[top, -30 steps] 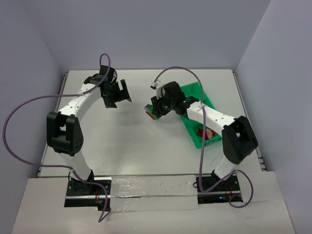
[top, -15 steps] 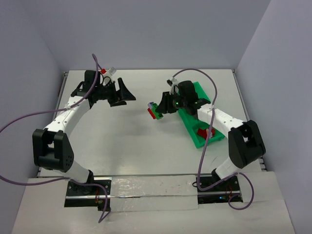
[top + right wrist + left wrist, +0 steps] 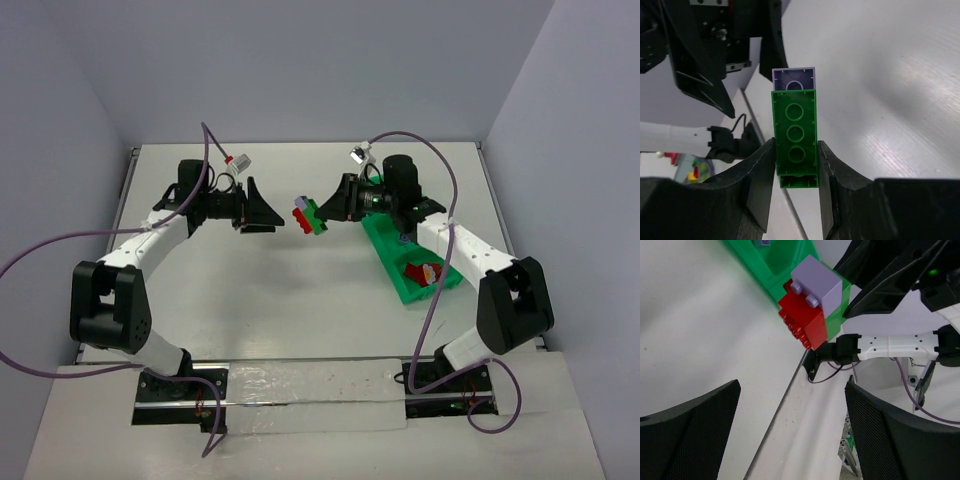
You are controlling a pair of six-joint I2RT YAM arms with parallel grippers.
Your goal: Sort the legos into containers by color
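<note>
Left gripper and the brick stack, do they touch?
Apart. The left wrist view shows the stack well beyond the left gripper's open fingers; only the right gripper holds it.

Bright, even light fell from overhead, leaving only faint soft shadows on the desk (image 3: 300,300) under the arms (image 3: 150,235). Beyond the right gripper (image 3: 796,145) a broad pale sheen glared off the desk. The legos (image 3: 795,120) clamped there were sharp; the background behind was soft, and the wrist views bent at their edges.
</note>
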